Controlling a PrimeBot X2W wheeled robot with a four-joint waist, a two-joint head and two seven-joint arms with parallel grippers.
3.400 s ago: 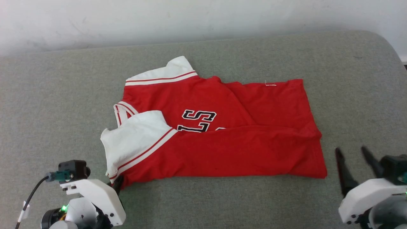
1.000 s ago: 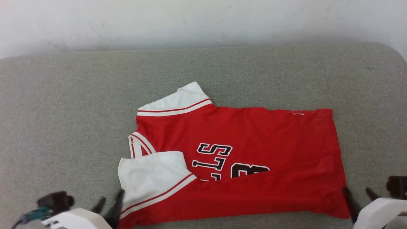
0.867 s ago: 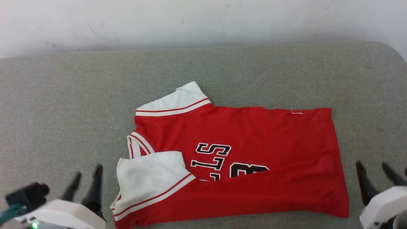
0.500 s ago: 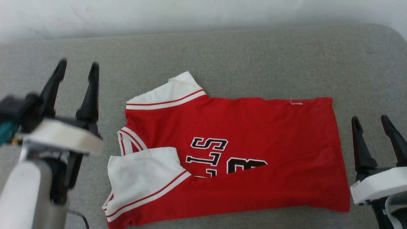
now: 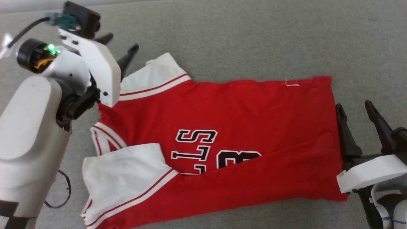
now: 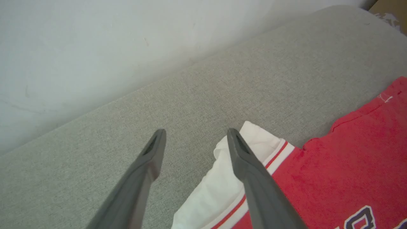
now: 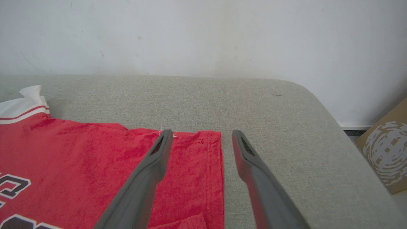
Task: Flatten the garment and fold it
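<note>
The left gripper hangs over the grey cushion just beside the far white sleeve, fingers spread wide and holding nothing. In the left wrist view one finger crosses the sleeve's edge, but contact cannot be confirmed. The garment lies lengthwise on the cushion, with the collar to the left and the hem to the right. Its near long side is folded over the lower part of the chest lettering, and the near sleeve rests on top. The far side is unfolded, so stationing a gripper at each far corner probably prepares the matching fold. The right gripper is likewise wide apart and empty. It sits at the hem near the far corner, and in the right wrist view one finger is over the cloth and the other over the cushion.
</note>
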